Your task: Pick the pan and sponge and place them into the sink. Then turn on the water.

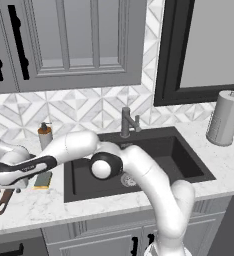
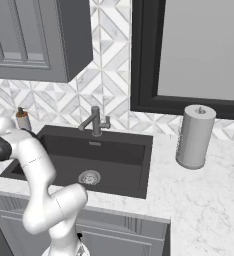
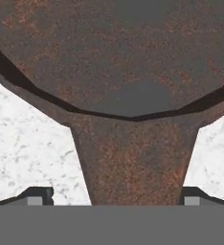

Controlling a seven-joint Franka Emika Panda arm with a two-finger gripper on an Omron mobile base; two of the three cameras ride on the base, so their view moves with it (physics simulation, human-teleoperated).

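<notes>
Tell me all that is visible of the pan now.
The pan is round, shallow and dark brown, with rusty speckles that suggest worn metal. Its handle widens where it joins the rim. It lies flat on the white marble counter, left of the sink. The open claw straddles the handle's root; contact cannot be told.

**Surfaces around the claw**

Between the wide-set fingertips, the pan (image 3: 118, 62) looks like matt, rough, rust-speckled brown metal. Under it the counter (image 3: 23, 153) is smooth white veined marble. Away to the side, the sink (image 1: 179, 155) is matt dark grey, its faucet (image 1: 126, 122) brushed metal.
</notes>
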